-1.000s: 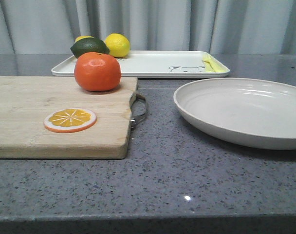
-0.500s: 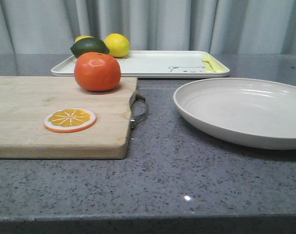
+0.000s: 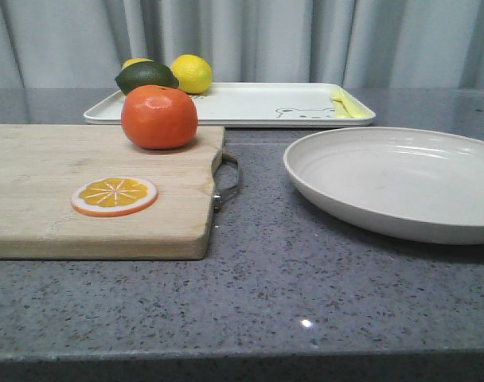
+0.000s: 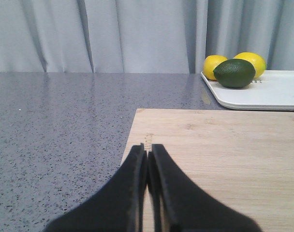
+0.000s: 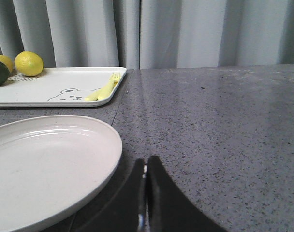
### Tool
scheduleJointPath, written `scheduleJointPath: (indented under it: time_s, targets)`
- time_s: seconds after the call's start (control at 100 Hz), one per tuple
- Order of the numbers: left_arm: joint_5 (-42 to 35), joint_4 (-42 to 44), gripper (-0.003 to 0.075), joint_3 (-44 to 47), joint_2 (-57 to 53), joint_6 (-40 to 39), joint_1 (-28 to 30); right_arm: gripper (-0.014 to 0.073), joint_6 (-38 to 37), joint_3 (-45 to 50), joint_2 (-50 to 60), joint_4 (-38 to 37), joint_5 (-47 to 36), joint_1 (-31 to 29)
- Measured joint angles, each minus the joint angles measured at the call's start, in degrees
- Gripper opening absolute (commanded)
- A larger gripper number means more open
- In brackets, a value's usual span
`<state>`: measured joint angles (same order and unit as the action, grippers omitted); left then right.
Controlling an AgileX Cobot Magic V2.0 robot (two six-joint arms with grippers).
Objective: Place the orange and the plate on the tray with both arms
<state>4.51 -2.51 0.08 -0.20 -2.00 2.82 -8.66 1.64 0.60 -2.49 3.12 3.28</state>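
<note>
Front view shows nothing moved since earlier: orange [image 3: 159,117] on cutting board [image 3: 35,191], plate [image 3: 401,181] on tabletop [image 3: 306,278], tray [image 3: 242,103] behind with lemons [image 3: 192,73]. Both fingers [image 4: 147,162] [image 5: 145,169] together.

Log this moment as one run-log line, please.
left gripper shut, empty | right gripper shut, empty | orange on cutting board | plate off tray

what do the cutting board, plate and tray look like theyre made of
Cutting board: pale wood, matte, with visible grain, plus a metal-looking handle at its end.
Plate: off-white with a soft sheen and faint concentric rings; ceramic or melamine, hard to tell.
Tray: smooth white, thin low rim, printed bear; probably plastic or melamine.
</note>
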Motion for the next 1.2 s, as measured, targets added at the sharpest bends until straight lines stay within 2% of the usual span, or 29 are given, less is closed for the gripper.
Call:
scheduleJointPath:
  time_s: [0.61, 0.8, 1.2]
  targets:
    - [0.14, 0.00, -0.0019, -0.80, 0.00, 0.00, 0.00, -0.0060, 0.00, -0.45, 0.00, 0.00, 0.25, 0.00]
    - [0.15, 0.00, -0.0019, -5.28, 2.02, 0.00, 0.00, -0.0060, 0.00, -6.25, -2.22, 0.00, 2.50, 0.00]
    - [0.15, 0.00, -0.0019, -18.59, 16.56, 0.00, 0.00, -0.0060, 0.00, -21.23, -17.75, 0.00, 4.33, 0.00]
